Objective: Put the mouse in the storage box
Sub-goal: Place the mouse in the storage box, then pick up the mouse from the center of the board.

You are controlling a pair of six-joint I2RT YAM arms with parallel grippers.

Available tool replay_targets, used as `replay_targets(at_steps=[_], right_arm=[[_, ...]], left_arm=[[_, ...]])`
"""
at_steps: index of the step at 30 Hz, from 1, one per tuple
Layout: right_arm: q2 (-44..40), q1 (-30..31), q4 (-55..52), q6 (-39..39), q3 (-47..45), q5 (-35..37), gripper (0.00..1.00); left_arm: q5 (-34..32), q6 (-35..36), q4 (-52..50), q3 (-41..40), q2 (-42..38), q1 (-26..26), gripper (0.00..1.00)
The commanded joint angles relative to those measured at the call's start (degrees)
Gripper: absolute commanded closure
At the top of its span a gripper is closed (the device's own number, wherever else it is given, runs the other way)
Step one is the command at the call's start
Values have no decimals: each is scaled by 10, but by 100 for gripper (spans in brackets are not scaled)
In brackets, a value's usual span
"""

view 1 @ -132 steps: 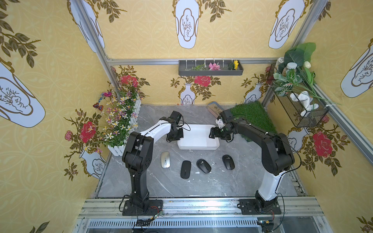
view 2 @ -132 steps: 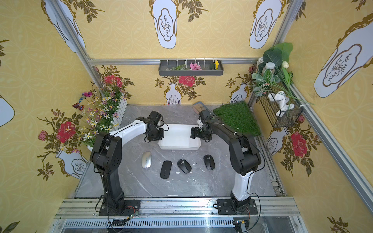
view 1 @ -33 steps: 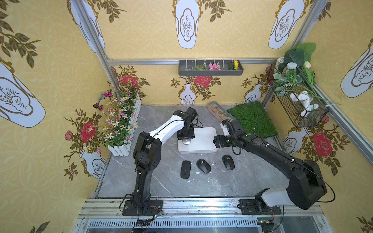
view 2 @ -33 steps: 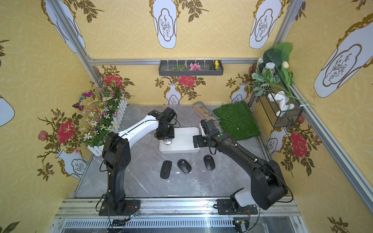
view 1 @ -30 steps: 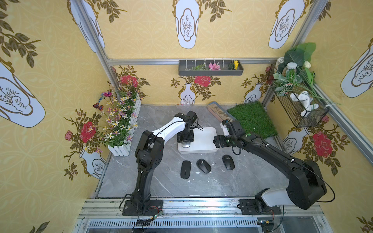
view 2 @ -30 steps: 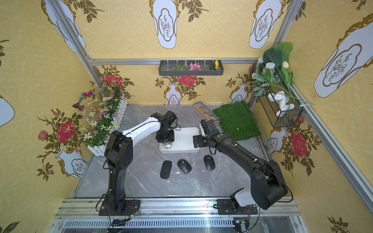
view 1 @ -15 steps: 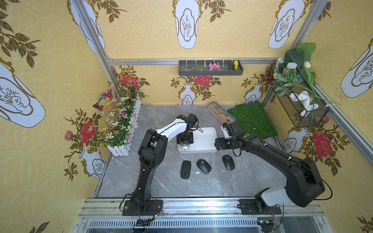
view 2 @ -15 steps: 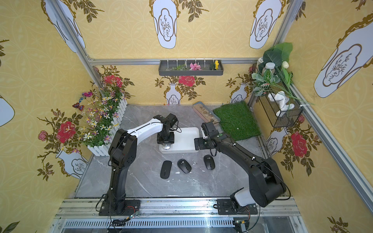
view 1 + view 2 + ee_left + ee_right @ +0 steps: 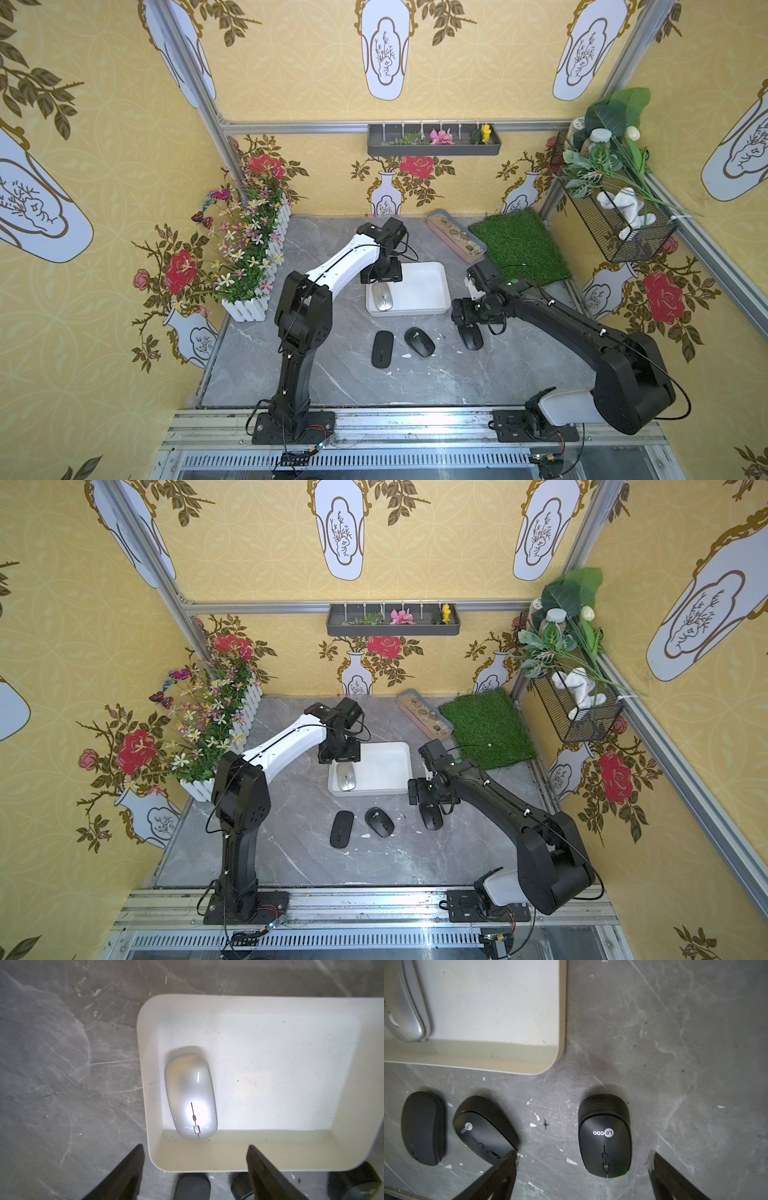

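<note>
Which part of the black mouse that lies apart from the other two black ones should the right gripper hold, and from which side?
Grip the black mouse across its two long sides, near mid-body, coming straight down. It lies flat on the table, narrower across than along, with bare table on both sides. The open right gripper above spans that width, so little turning seems needed.

The grey marble tabletop [image 9: 415, 382] fills the lower middle of both top views, with the white storage box [image 9: 424, 286] near its centre. Just below the box, in a row and apart, lie a flat black mouse [image 9: 382, 349], a rounded black mouse [image 9: 419, 342] and a third black mouse [image 9: 473, 340]. A pebble tray [image 9: 456, 241] and a grass mat [image 9: 519, 245] lie at upper right, and a picket flower planter [image 9: 249, 307] at left.
</note>
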Motion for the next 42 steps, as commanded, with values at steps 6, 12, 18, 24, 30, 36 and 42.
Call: replay_targets(at_steps=[6,12,18,24,30,36,42], right_arm=[[26,0,-37,17,-11,8,3],[85,4,-8,8,-6,10,2],[142,6,19,6,6,16,3],[156,9,19,6,13,37,27],[119,9,-23,2,33,53,42],[83,8,-126,-14,159,69,43],[187,29,-141,-24,299,32,43]], left_arm=[[61,12,72,-120,-171,0,19],[121,35,220,-289,-306,0,17],[146,54,273,-357,-371,-3,14],[133,62,272,-362,-378,-3,13],[110,48,285,-365,-378,-4,12],[73,39,302,-373,-370,-3,12],[69,20,313,-376,-351,-3,12]])
